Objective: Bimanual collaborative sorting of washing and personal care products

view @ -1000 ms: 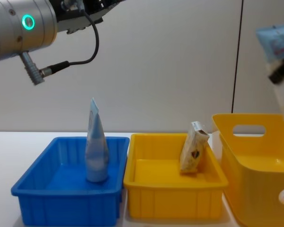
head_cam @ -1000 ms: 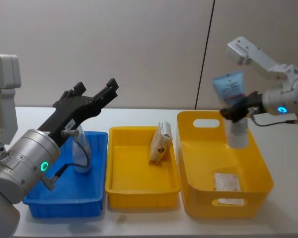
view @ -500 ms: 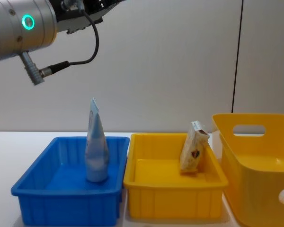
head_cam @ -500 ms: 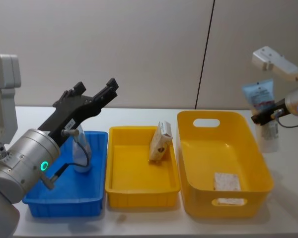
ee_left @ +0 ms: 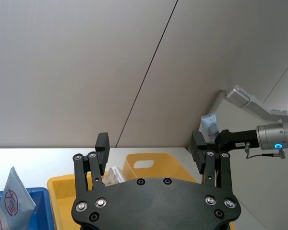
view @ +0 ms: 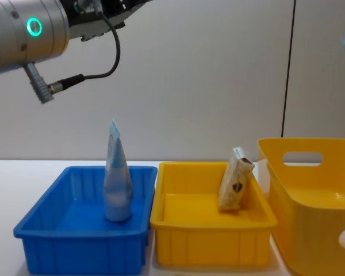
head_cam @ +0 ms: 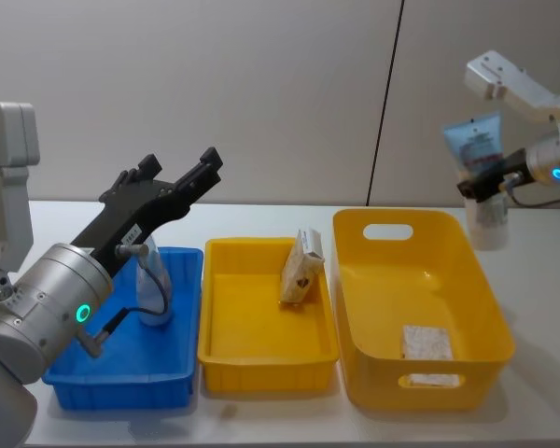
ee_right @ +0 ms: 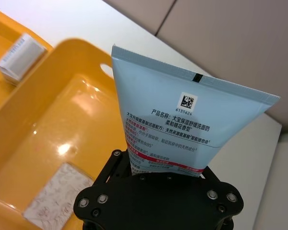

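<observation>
My right gripper (head_cam: 476, 185) is shut on a pale blue squeeze tube (head_cam: 476, 142), crimped end up and white cap down, held in the air by the far right corner of the large yellow bin (head_cam: 355, 280). From the right wrist, the tube (ee_right: 182, 129) rises out of that gripper (ee_right: 165, 167). Another tube (view: 118, 178) stands cap down in the blue bin (view: 46, 230). One cream carton (head_cam: 301, 268) leans in the small yellow bin (head_cam: 224, 355); another (head_cam: 425, 341) lies flat in the large bin. My left gripper (head_cam: 180, 161) hangs open above the blue bin, holding nothing.
The three bins stand side by side on a white table (head_cam: 541, 308), blue at the left and the large yellow one at the right. A pale wall (head_cam: 280, 84) rises close behind the table. Bare tabletop shows to the right of the large bin.
The right gripper carried the tube from above the large yellow bin out to the right, then up and slightly back left. The left arm has stayed still.
</observation>
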Controlling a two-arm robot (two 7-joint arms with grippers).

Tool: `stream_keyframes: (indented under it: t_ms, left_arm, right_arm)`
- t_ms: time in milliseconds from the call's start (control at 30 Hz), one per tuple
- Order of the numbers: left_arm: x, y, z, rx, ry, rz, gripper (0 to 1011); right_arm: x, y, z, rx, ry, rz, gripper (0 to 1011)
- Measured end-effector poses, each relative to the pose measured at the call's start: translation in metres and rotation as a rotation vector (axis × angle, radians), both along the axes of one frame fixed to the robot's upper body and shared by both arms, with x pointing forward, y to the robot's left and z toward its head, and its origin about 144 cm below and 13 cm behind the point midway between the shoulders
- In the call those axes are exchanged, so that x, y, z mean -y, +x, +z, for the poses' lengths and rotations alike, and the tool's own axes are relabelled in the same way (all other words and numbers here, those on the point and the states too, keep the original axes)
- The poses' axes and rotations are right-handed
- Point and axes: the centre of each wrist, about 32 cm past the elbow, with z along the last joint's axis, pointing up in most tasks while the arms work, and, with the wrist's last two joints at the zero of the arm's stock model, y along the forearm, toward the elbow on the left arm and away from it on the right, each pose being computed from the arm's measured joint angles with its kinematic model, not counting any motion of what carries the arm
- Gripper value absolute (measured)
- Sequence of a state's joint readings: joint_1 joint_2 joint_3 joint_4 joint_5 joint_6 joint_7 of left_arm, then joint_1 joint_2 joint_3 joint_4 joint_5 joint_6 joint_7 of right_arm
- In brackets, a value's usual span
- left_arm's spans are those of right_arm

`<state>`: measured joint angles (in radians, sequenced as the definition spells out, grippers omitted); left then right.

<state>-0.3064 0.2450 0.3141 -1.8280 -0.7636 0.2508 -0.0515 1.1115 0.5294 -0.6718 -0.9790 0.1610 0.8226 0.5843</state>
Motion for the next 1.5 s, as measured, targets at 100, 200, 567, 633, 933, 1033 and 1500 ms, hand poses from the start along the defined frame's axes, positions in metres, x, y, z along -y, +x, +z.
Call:
stream_keyframes:
  t_ms: [100, 200, 567, 633, 933, 1033, 1500]
  left_arm:
    - [0.000, 0.000, 0.000, 0.000, 0.000, 0.000, 1001]
    - [0.000, 0.000, 0.000, 0.000, 0.000, 0.000, 1001]
    - [0.000, 0.000, 0.000, 0.000, 0.000, 0.000, 1001]
    - [0.000, 0.000, 0.000, 0.000, 0.000, 0.000, 1001]
    - [0.000, 0.000, 0.000, 0.000, 0.000, 0.000, 1001]
    - [0.000, 0.000, 0.000, 0.000, 0.000, 0.000, 1002]
    - [0.000, 0.000, 0.000, 0.000, 0.000, 0.000, 1001]
  right_arm:
    - [-0.004, 0.002, 0.003, 0.013, 0.009, 0.021, 217]
    - [-0.007, 0.004, 0.006, 0.023, 0.021, 0.040, 216]
    - [-0.018, 0.007, 0.010, 0.000, 0.029, 0.068, 217]
    - [-0.019, 0.007, 0.010, -0.008, 0.025, 0.068, 216]
    - [-0.023, 0.006, 0.011, -0.024, 0.019, 0.068, 217]
    - [-0.024, 0.006, 0.011, -0.028, 0.018, 0.067, 217]
    - [-0.026, 0.005, 0.011, -0.037, 0.015, 0.067, 659]
